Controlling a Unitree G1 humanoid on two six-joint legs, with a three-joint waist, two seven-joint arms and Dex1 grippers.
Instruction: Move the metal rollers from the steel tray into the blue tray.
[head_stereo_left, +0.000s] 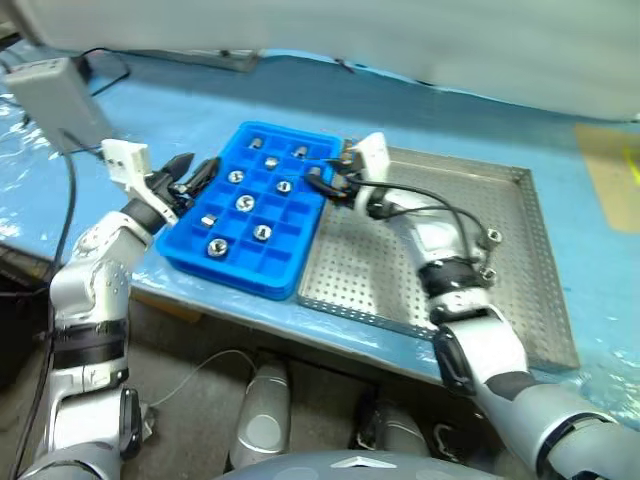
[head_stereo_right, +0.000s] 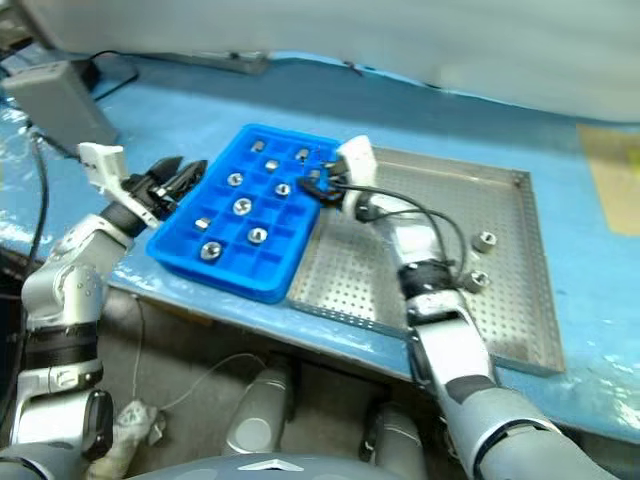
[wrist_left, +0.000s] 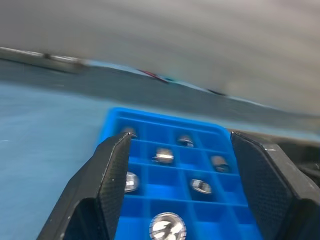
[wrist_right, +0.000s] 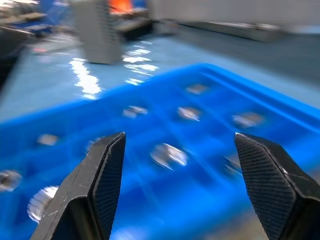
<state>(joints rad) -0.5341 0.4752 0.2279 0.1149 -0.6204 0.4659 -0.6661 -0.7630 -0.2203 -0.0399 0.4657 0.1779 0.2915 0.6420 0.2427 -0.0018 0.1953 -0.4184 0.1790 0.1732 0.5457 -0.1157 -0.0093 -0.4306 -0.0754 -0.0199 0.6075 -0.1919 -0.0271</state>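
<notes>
The right gripper (head_stereo_right: 318, 184) is held level at the blue tray's (head_stereo_right: 262, 281) right edge, jaws apart and empty. The left gripper (head_stereo_left: 190, 172) is poised at its left edge, likewise spread and empty. Most rollers (head_stereo_left: 244, 202) are seated in compartments; two are seen on the steel tray (head_stereo_right: 520, 300). Both trays rest on a blue table (head_stereo_right: 200, 95).

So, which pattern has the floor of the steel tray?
Rows of small holes on the steel tray; right eye view.

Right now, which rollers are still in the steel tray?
Two rollers lie on the steel tray near its right rim, past the right arm's cable. All the others sit in compartments of the blue tray.
</notes>
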